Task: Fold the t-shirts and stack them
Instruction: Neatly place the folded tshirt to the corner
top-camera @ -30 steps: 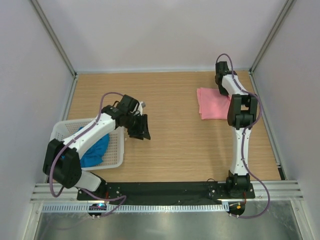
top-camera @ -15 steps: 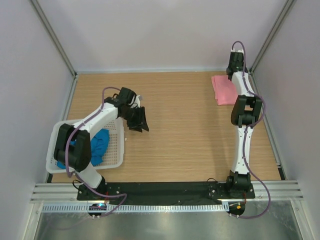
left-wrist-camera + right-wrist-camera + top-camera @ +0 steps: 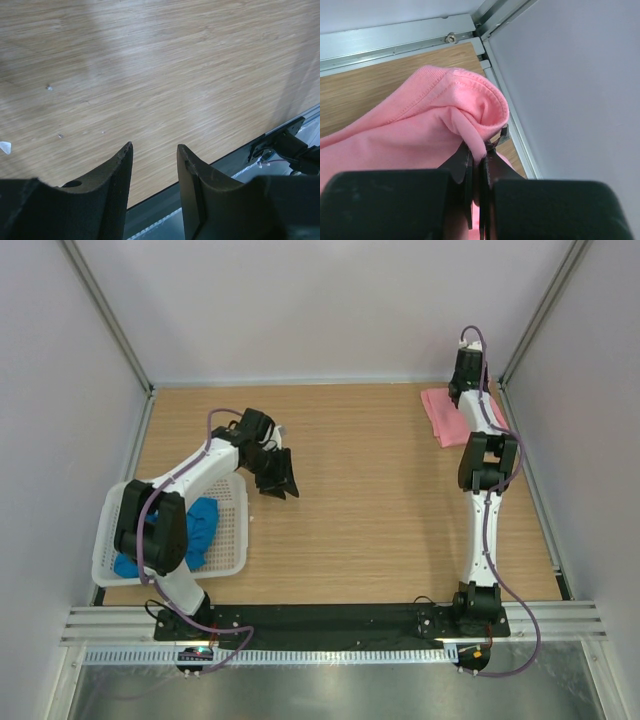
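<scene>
I work on a flat, light brown wooden table top (image 3: 370, 510) with thin lines running across it. Plain pale grey walls (image 3: 320, 300) stand on three sides of me: left, back and right. Thin silver metal posts (image 3: 108, 320) go up where the walls meet, one in each far corner. A silver metal rail (image 3: 395, 36) runs along the back edge of the wood, with a small round screw (image 3: 451, 37) in it near the corner. At the near edge lie a flat black strip (image 3: 330, 618), a ridged silver metal bar (image 3: 560, 620) and a shiny grey metal sheet (image 3: 330, 695). The light is soft and even.
</scene>
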